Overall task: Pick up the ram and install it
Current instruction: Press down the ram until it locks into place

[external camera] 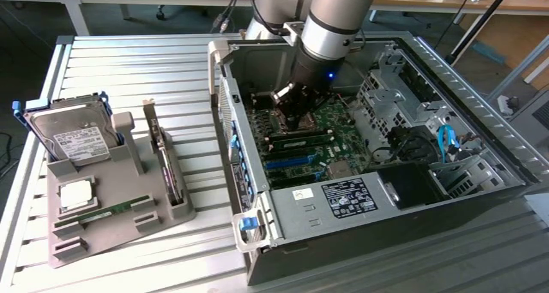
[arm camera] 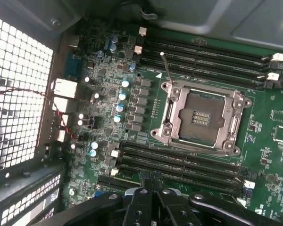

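Observation:
One ram, a thin green stick, lies in the grey holder on the exterior view's left, far from the arm. My gripper reaches down inside the open computer case, over the green motherboard. In the wrist view the gripper has its black fingers pressed together, shut, with their tips right over the bank of dark memory slots beside the empty processor socket. I cannot tell whether a ram sits under the tips.
The holder also carries a hard drive, a square silver processor chip and an upright dark expansion card. Inside the case are a second slot bank, a perforated wall, a labelled power supply and cables.

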`<state>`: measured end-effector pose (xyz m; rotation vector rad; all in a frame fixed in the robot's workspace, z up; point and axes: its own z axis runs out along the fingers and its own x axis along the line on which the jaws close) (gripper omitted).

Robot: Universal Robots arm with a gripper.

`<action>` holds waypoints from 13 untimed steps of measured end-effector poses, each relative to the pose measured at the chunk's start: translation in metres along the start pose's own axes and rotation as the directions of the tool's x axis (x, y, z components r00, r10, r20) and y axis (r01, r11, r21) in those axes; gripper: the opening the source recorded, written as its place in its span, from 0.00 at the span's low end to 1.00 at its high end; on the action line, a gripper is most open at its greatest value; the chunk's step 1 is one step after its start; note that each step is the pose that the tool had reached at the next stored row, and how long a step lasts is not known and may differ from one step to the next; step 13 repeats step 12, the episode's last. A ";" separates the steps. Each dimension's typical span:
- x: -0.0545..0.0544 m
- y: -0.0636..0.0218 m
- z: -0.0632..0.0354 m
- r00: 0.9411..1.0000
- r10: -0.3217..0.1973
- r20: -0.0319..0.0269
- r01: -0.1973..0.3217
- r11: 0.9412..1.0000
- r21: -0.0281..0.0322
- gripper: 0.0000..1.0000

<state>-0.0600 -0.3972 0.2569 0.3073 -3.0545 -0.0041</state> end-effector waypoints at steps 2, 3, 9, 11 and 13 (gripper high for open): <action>0.000 0.0000 0.0000 1.000 0.000 0.001 0.000 1.000 0.000 0.11; 0.000 -0.0001 -0.0001 1.000 0.000 0.016 0.000 1.000 0.004 0.11; 0.001 0.0002 0.0007 0.994 -0.001 0.111 -0.002 1.000 0.024 0.11; 0.001 0.0002 0.0006 0.994 -0.001 0.111 -0.002 1.000 0.024 0.11; 0.001 0.0002 0.0006 0.994 -0.001 0.111 -0.002 1.000 0.024 0.11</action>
